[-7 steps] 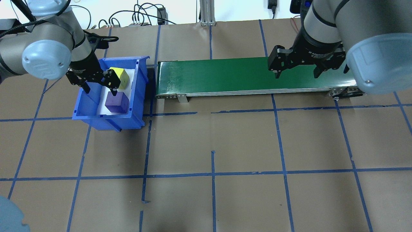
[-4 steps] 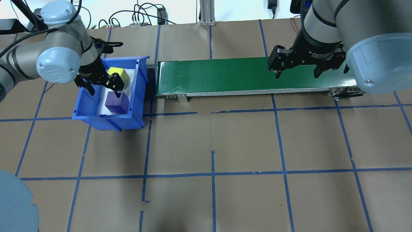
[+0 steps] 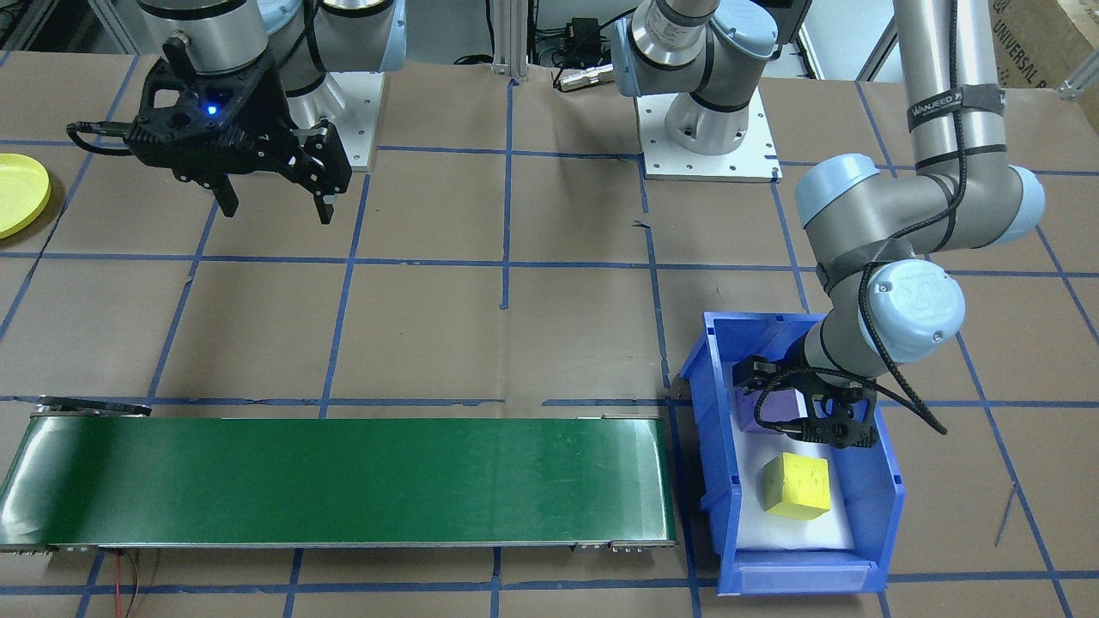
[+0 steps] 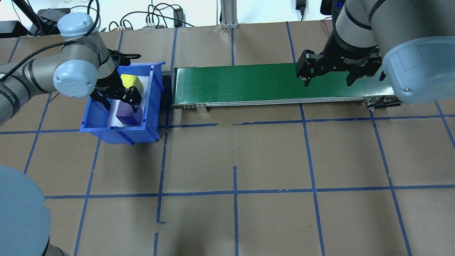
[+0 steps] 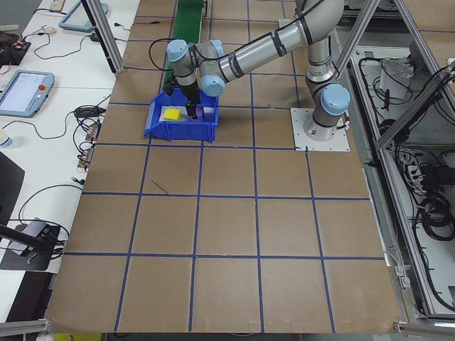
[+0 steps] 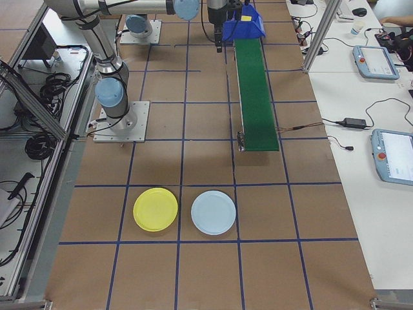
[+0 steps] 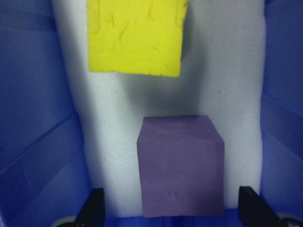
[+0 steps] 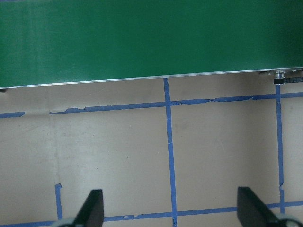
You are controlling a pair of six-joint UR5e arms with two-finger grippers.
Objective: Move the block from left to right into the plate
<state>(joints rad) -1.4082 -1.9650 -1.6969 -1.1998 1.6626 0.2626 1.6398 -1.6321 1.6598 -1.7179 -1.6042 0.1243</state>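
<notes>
Legible text, front-facing view:

1. Black strap (image 3: 955, 106) wrapping round the left arm's upright grey tube: white lettering showing, reading roughly "WANJEED"; final characters running out of sight.
2. Cardboard box (image 3: 1035, 34) sitting at the top right corner: black print reading "UNIVERSAL ROB", cropped by the edge.

Overhead view: white lettering on the right arm's black wrist collar (image 4: 350, 58) appearing too small to read.

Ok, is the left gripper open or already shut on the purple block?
Open. The left gripper has a finger at each side of the purple block, with gaps showing.
</notes>
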